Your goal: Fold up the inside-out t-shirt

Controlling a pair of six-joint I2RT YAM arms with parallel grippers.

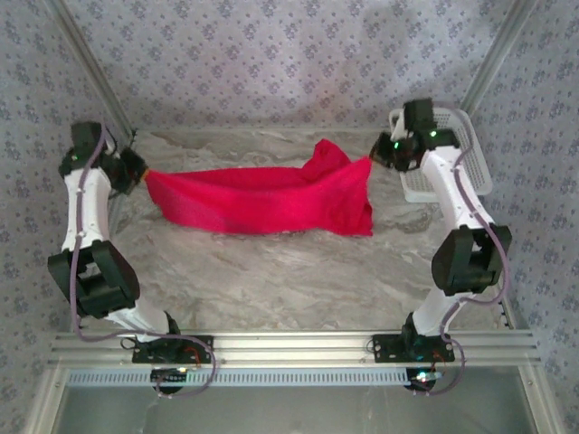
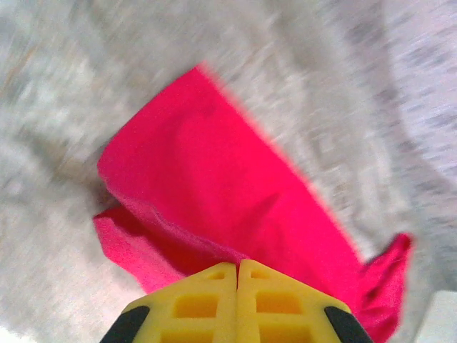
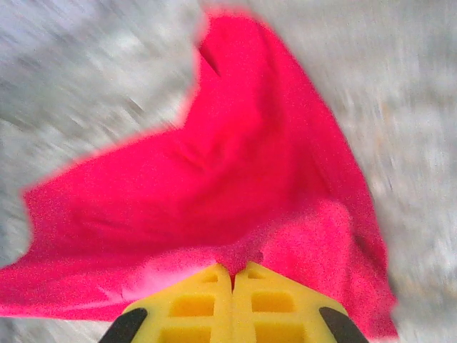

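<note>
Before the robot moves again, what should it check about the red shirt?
1. Left gripper shut on the shirt: ok.
2. Right gripper shut on the shirt: ok.
3. Shirt stretched between both grippers: ok.
4. Shirt smooth and flat: not ok, it bunches up near the right gripper.
5. White tag found: cannot tell.
6. Bare table in front of the shirt for laying it down: ok.
</note>
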